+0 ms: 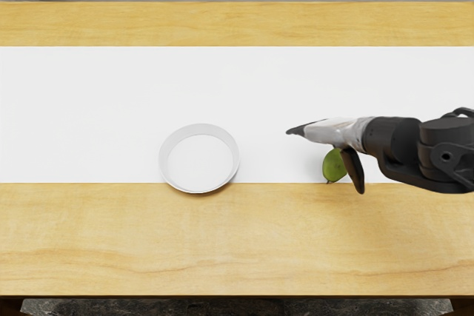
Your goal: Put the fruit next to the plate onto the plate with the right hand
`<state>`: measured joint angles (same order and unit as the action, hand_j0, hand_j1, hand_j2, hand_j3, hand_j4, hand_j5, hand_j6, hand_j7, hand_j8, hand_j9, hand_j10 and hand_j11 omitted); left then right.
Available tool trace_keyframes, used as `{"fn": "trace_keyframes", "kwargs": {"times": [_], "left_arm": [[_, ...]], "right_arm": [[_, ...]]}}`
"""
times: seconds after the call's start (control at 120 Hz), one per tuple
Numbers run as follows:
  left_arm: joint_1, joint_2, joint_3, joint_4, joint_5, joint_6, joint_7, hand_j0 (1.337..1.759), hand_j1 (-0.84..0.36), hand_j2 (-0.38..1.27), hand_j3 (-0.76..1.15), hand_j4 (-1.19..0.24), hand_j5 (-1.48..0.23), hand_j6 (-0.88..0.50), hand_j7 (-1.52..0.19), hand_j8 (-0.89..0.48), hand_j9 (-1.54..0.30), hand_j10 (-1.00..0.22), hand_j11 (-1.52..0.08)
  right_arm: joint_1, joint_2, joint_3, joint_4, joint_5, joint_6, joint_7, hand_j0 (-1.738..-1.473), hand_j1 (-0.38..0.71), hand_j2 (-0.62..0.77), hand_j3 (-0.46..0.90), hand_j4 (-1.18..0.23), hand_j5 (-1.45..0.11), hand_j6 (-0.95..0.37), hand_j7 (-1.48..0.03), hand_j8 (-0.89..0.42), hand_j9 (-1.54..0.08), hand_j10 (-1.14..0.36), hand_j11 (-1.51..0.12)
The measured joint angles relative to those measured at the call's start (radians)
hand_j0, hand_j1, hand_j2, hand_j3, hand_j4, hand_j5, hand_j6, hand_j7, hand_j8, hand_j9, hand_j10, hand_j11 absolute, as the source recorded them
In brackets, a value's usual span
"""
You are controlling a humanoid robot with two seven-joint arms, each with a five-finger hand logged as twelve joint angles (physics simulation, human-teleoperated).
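Green fruit [333, 166] lies well right of the plate [163, 160], not on it yet. Right hand [337, 137] is just over it w/ fingers [304, 129] stretched flat toward the plate, thumb [357, 172] hanging down on the fruit's right side. Apart, nothing clamped. Risk: the fruit looks smooth and rounded, so an off-centre squeeze prob. squirts it away from the plate, or a weak pinch drops it short of the plate.

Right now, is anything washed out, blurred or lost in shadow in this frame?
Head view: sharp throughout, even light, no glare; the white plate nearly blends into the white table strip, showing only by its grey rim; the green fruit is half covered by the right robot hand; shadows are faint.
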<state>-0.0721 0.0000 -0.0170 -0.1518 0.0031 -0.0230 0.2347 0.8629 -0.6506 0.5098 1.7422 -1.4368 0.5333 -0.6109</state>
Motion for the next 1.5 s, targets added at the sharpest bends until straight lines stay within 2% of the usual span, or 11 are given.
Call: {"fn": "trace_keyframes", "kwargs": {"times": [0.217,0.467,0.958,1.233,1.433,1.5], "left_arm": [[0.000,0.000,0.000,0.000,0.000,0.000,0.000,1.658,0.33,0.00,0.00,-0.02,-0.02,-0.02,-0.02,-0.02,-0.02,-0.02,-0.02],[0.000,0.000,0.000,0.000,0.000,0.000,0.000,1.658,0.33,0.00,0.00,-0.02,-0.02,-0.02,-0.02,-0.02,-0.02,-0.02,-0.02],[0.000,0.000,0.000,0.000,0.000,0.000,0.000,1.658,0.33,0.00,0.00,-0.02,-0.02,-0.02,-0.02,-0.02,-0.02,-0.02,-0.02],[0.000,0.000,0.000,0.000,0.000,0.000,0.000,1.658,0.33,0.00,0.00,-0.02,-0.02,-0.02,-0.02,-0.02,-0.02,-0.02,-0.02],[0.000,0.000,0.000,0.000,0.000,0.000,0.000,1.658,0.33,0.00,0.00,-0.02,-0.02,-0.02,-0.02,-0.02,-0.02,-0.02,-0.02],[0.000,0.000,0.000,0.000,0.000,0.000,0.000,1.658,0.33,0.00,0.00,-0.02,-0.02,-0.02,-0.02,-0.02,-0.02,-0.02,-0.02]], "right_arm": [[-0.064,0.010,0.006,-0.008,-0.069,-0.123,0.000,-1.658,-0.23,-0.02,0.00,-0.10,-0.13,-0.10,-0.13,-0.10,-0.13,-0.10,-0.13],[-0.119,0.013,0.005,-0.028,-0.131,-0.189,0.000,-1.658,-0.14,-0.03,0.00,-0.17,-0.22,-0.18,-0.22,-0.18,-0.22,-0.17,-0.22],[-0.156,0.039,-0.008,-0.061,-0.174,-0.202,0.000,-1.658,-0.04,-0.05,0.00,-0.26,-0.34,-0.26,-0.34,-0.26,-0.34,-0.26,-0.34],[-0.177,0.045,0.005,-0.071,-0.188,-0.207,0.000,-1.658,0.08,-0.07,0.00,-0.36,-0.46,-0.36,-0.46,-0.36,-0.46,-0.36,-0.46],[-0.181,0.044,0.007,-0.073,-0.185,-0.212,0.002,-1.659,0.19,-0.07,0.00,-0.47,-0.59,-0.35,-0.47,-0.47,-0.60,-0.46,-0.60],[-0.180,0.045,0.007,-0.073,-0.184,-0.212,0.002,-1.659,0.22,-0.03,0.00,-0.51,-0.64,-0.34,-0.48,-0.44,-0.65,-0.50,-0.65]]}}
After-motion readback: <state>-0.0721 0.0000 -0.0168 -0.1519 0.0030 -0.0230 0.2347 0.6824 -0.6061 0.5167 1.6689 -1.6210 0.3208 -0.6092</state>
